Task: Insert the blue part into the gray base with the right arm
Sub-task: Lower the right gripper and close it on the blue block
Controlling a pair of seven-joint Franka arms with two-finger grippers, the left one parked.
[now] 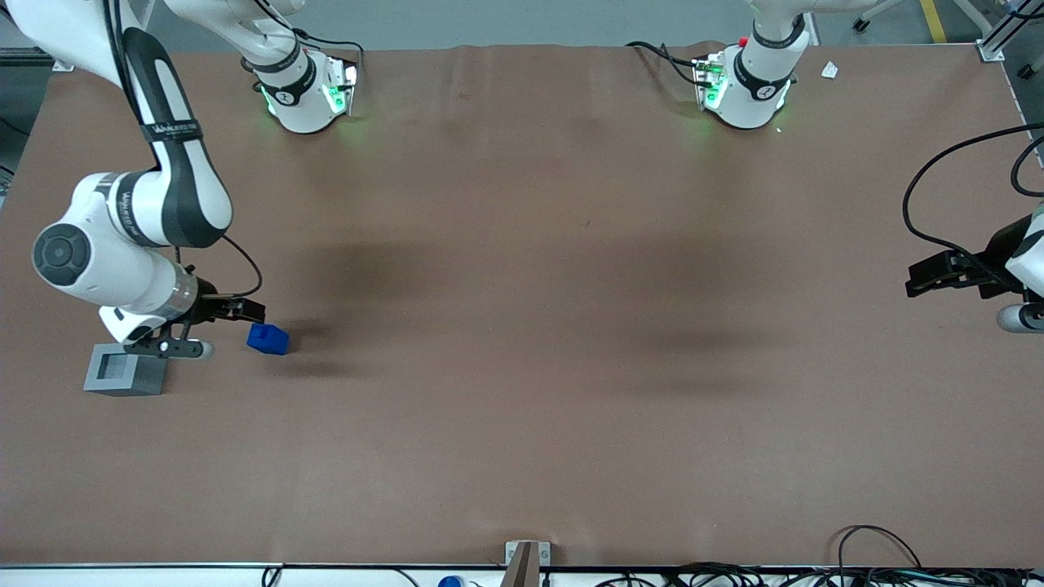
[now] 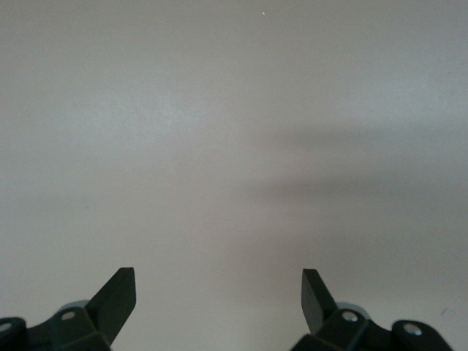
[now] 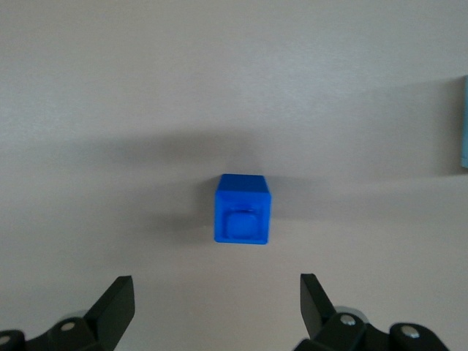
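Gray base socket unfilled, blue part beside, end effector spread above

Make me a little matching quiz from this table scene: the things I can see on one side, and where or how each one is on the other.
Things:
1. blue part
2. gray base
3. gripper
4. table

Descriptions:
A. open, close to the blue block, holding nothing
B. brown, carries everything
C. socket facing up, nothing in it
D. lying free on the table, beside the gray cube

Pairs: 1-D, 2-C, 3-A, 4-B
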